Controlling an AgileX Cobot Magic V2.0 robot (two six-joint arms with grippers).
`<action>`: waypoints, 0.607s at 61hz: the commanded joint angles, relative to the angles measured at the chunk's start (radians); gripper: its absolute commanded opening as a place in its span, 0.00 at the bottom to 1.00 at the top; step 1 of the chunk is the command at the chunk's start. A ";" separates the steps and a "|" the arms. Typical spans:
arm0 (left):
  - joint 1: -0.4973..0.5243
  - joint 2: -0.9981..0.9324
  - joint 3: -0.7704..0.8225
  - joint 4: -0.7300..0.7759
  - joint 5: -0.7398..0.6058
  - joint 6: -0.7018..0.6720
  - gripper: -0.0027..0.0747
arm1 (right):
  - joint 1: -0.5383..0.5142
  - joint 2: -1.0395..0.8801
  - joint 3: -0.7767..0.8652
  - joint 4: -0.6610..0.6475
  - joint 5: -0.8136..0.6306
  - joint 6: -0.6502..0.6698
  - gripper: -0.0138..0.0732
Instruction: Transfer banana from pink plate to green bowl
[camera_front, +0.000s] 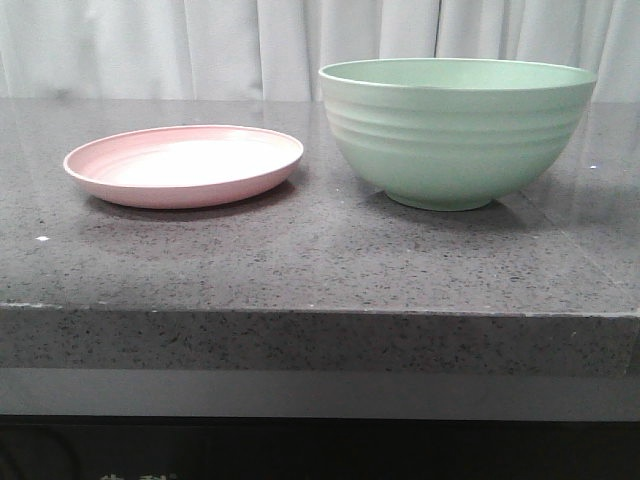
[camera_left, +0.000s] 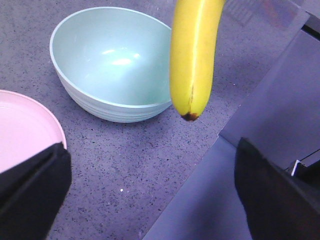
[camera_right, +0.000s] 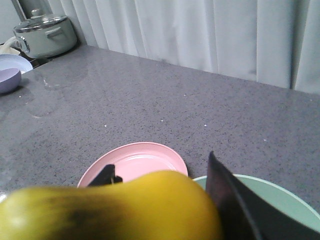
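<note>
Right gripper (camera_right: 165, 210) pinches the banana (camera_right: 110, 207) above the green bowl (camera_front: 457, 130); left gripper (camera_left: 150, 195) hangs spread wide; the pink plate (camera_front: 184, 165) sits bare beside the bowl.

The front view sits low, near the level of the worktop (camera_front: 300, 270), facing a white curtain (camera_front: 200, 45); the pink plate (camera_front: 185, 165) lies left of centre and the green bowl (camera_front: 457, 130) to the right. The left wrist view looks steeply down from above — bowl in the upper left, plate cut off at the left edge, and a banana (camera_left: 194, 55) hanging close to the lens. The right wrist view looks across the worktop towards the curtain, with the banana very close at the bottom, and plate and bowl just behind — all three views share those two.
</note>
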 joint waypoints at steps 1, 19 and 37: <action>0.001 -0.022 -0.035 -0.047 -0.028 -0.020 0.88 | -0.039 0.028 -0.094 -0.044 0.032 0.143 0.29; 0.001 -0.022 -0.035 -0.047 -0.028 -0.023 0.88 | -0.091 0.239 -0.247 -0.079 0.093 0.193 0.29; 0.001 -0.022 -0.035 -0.047 -0.028 -0.023 0.88 | -0.091 0.383 -0.300 -0.084 0.079 0.192 0.29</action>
